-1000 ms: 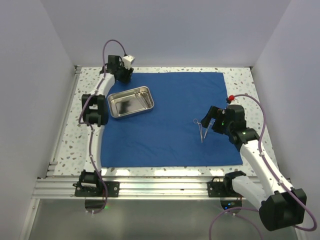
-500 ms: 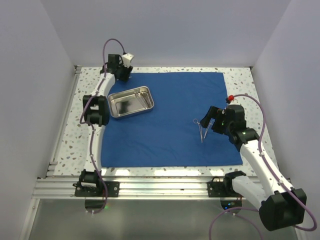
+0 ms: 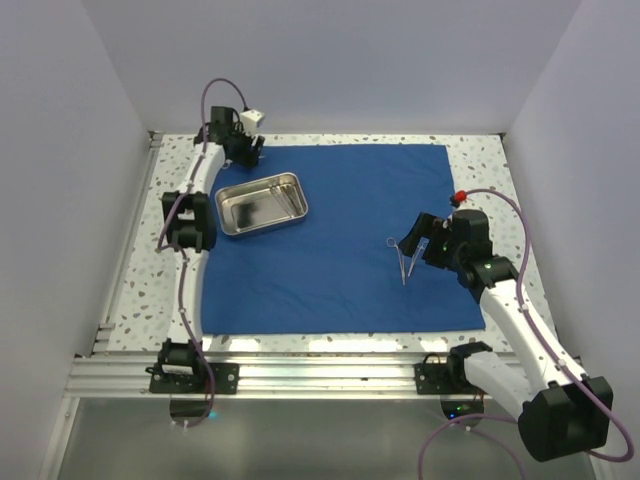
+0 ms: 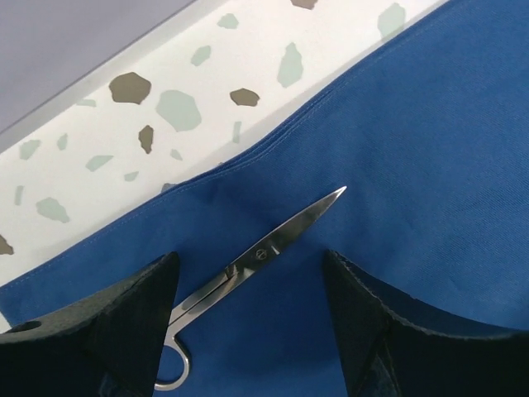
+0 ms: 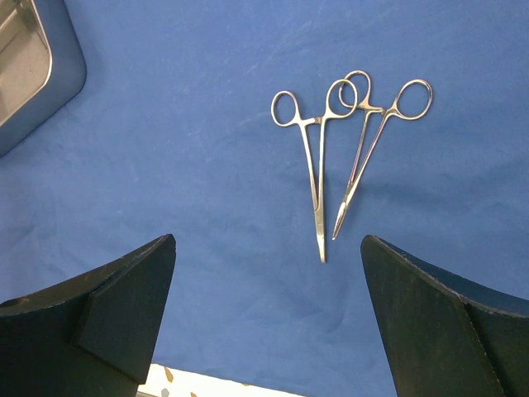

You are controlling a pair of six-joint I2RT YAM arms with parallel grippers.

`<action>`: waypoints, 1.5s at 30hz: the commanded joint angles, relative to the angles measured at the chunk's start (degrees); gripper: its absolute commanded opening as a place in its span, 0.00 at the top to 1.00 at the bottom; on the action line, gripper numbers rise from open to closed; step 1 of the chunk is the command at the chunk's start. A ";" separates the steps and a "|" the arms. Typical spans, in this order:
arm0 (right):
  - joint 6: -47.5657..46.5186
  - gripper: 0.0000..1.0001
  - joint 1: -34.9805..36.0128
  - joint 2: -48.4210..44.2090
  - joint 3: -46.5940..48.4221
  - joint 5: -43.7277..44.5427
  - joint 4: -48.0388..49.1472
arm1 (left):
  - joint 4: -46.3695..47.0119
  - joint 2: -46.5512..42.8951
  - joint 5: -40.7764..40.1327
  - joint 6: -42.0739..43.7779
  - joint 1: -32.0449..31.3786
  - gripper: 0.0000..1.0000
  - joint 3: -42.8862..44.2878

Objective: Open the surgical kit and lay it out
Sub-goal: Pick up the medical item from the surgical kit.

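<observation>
Laying instruments out on the drape [image 3: 340,260] is the step in hand, and the drape already lies spread flat over the table. The left gripper [image 4: 248,258] hangs over the drape's far left corner with its fingers spread. The scissors [image 4: 273,241] lie flat on the cloth between them, tip pointing right, roughly along the far hem. The right gripper [image 5: 266,240] is wide apart too, holding nothing, above two forceps [image 5: 317,174] on the right of the drape; their ring handles overlap. The tray [image 3: 266,226] sits on the far left of the drape, just near of the left gripper, and what may be more instruments show at its right end.

To finish this placement well, the left arm should rise straight up, so neither finger catches a ring or rucks the hem. Later pieces want clear gaps between them, and the forceps would read better nudged apart.
</observation>
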 commanded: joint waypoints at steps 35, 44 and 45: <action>0.19 0.01 0.01 -0.47 -0.56 1.70 2.10 | 22.38 -21.40 -26.26 -24.86 2.54 1.00 -31.93; 0.28 0.01 0.01 0.67 -0.39 2.32 2.36 | 27.94 -24.85 -26.26 -25.57 2.72 1.00 -34.86; 0.19 0.01 0.18 0.76 -0.48 2.32 2.36 | 28.20 -25.02 -26.26 -25.83 2.72 1.00 -35.29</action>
